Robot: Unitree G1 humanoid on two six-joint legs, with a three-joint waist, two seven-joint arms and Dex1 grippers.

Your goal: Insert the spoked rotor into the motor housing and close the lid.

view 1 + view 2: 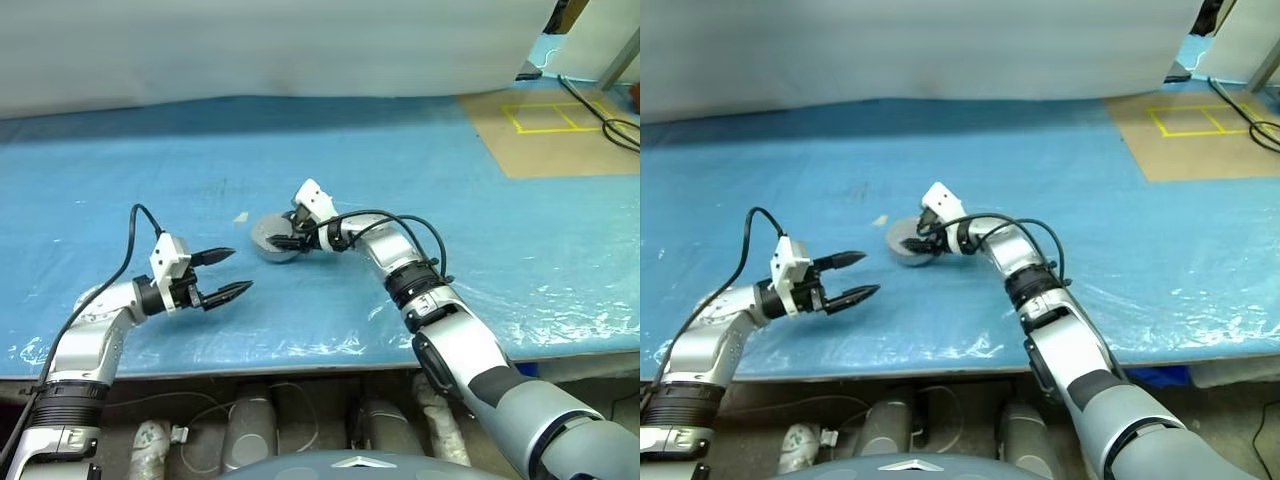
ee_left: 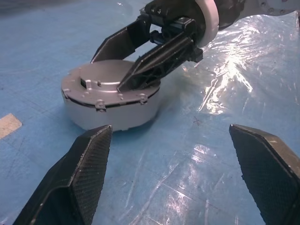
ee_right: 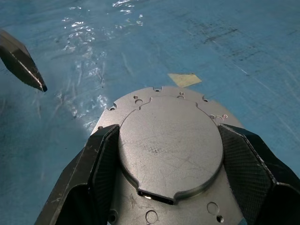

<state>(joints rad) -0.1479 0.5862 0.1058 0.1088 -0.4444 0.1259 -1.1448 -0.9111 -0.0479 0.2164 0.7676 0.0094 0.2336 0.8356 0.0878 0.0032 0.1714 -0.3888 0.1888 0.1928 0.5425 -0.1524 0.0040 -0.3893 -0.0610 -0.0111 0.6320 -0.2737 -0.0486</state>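
The surface (image 1: pixel 420 180) is glossy, wrinkled blue sheeting; a tan floor patch (image 1: pixel 560 135) carries yellow tape lines. The left gripper (image 1: pixel 228 273) has its fingers spread, empty; the right gripper (image 3: pixel 164 154) has its fingers astride the lid (image 3: pixel 169 145), a matte grey disc seated on the round motor housing (image 2: pixel 112 110).

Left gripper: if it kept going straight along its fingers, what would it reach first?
Probably the motor housing with the lid on it, where the right gripper rests.

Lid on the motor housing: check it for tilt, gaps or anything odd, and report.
Nothing stands out. The lid sits flat on the motor housing with an even seam around the visible side. The right gripper rests over its raised centre; the left gripper hangs open, apart from it.
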